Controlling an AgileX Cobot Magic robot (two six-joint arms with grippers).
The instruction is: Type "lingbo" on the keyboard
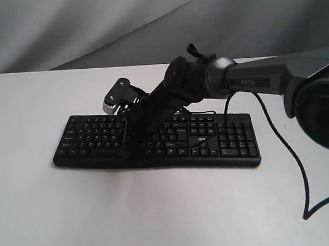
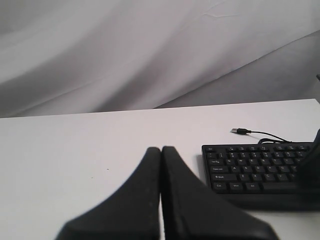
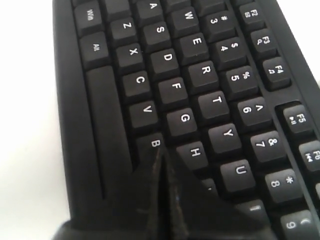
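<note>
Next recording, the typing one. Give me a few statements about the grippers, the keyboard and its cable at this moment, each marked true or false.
1. The right gripper is shut, with its tip over the letter keys by the B key. True.
2. The left gripper is pressing a key. False: it is shut and sits over the table, beside the keyboard and off its keys.
3. The keyboard's USB plug lies loose on the table. True.
4. The keyboard is white with black legends. False: it is black with white legends.
</note>
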